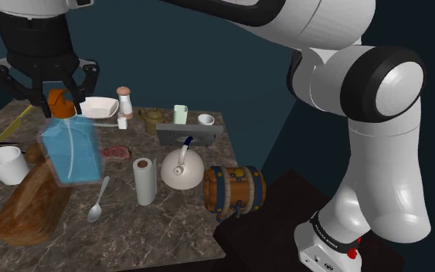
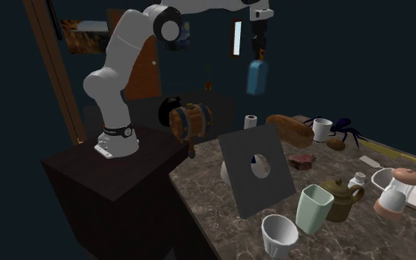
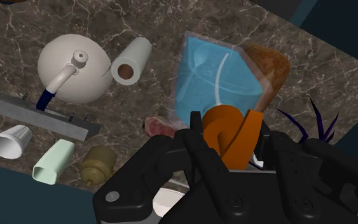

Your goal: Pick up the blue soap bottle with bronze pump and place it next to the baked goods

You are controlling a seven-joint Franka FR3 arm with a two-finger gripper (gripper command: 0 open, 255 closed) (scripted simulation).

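Black fingers of the tool (image 3: 229,137) sit closest to the wrist camera. They are clamped from both sides on the orange-bronze pump (image 3: 220,127) of the soap bottle (image 3: 212,76), so the bottle hangs by its head.

In the shoulder view the clear blue body (image 1: 70,151) hangs at 6 o'clock from the tool with its long axis near vertical, pump up, leaning only slightly. The second exterior view shows it (image 2: 256,76) well above the desk (image 2: 221,214), touching nothing.

The baked goods appear to be the long brown loaf (image 1: 32,205). In the shoulder view it lies at about 7 o'clock from the bottle's base, with its length running from 1 o'clock down to 7 o'clock. Through the wrist camera one end of the loaf (image 3: 269,63) shows under the edge of the bottle's base. From that I judge a straight descent could set the bottle on the crust, not beside it.

Bare marble lies at the loaf's 3 o'clock side, between it and the spoon (image 1: 98,202), and that looks like the likelier landing spot. The paper roll (image 1: 144,181) stands further out along the same line. A white cup (image 1: 5,164) sits at about 11 o'clock from the loaf and crowds that flank. The white teapot (image 1: 181,166) and the barrel (image 1: 235,189) are well apart from the drop zone.

The task looks more than half done: the bottle is grasped and raised, not yet lowered or released.
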